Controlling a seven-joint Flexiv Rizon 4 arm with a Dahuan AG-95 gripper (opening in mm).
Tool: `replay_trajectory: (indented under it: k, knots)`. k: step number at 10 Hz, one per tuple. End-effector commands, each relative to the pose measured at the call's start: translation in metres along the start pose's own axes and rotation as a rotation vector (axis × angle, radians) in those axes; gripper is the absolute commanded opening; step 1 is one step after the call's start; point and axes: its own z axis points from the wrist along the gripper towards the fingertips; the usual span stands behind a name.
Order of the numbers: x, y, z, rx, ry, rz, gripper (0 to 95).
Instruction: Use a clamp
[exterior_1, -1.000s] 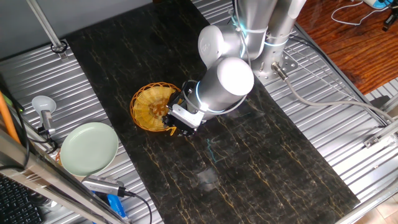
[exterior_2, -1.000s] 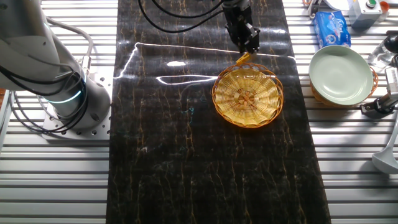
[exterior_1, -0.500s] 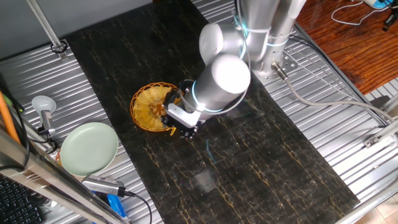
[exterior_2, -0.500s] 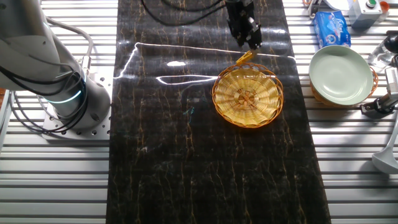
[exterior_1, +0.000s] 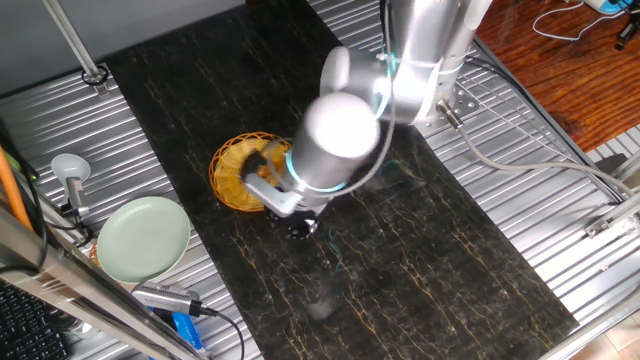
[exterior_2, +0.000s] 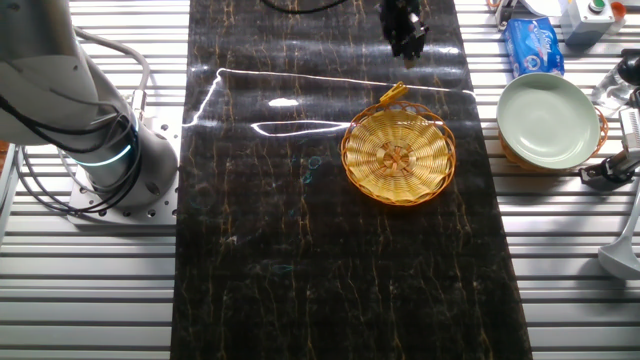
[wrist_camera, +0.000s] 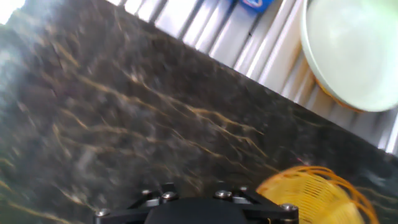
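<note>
The clamp (exterior_2: 392, 95), a tiny orange-yellow clip, sits on the far rim of the round woven basket (exterior_2: 398, 155) and sticks up and outward. My gripper (exterior_2: 406, 35) hangs above the dark mat beyond the basket, apart from the clamp and holding nothing. Its fingers are dark and small in this view, so their gap does not show. In the one fixed view the blurred arm covers the clamp; the gripper (exterior_1: 300, 227) is just off the basket (exterior_1: 238, 172). The hand view shows the gripper's base and the basket's edge (wrist_camera: 314, 193).
A pale green plate (exterior_2: 548, 120) sits on the metal slats beside the mat, also in the hand view (wrist_camera: 354, 50). A blue packet (exterior_2: 532, 42) lies behind it. A ladle (exterior_1: 68, 172) and cables lie by the plate. The robot base (exterior_2: 95, 150) stands on the mat's other side.
My gripper has let go of the clamp, which stays on the basket's rim. The gripper has lifted and moved away from the basket.
</note>
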Motion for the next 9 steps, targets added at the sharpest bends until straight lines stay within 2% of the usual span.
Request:
replay_trajectory:
  k: [1,2,3,4,6,9]
  knots:
    - [-0.035,0.032,-0.005,-0.145,0.121,0.101,0.0]
    - [-0.037,0.045,-0.006,-0.182,0.149,0.145,0.0]
    - [-0.037,0.049,-0.006,-0.188,0.157,0.155,0.0]
    - [-0.038,0.057,-0.009,-0.218,0.193,0.186,0.0]
    - [-0.038,0.061,-0.019,-0.239,0.184,0.204,0.0]
    - [-0.036,0.06,-0.028,-0.244,0.178,0.203,0.0]
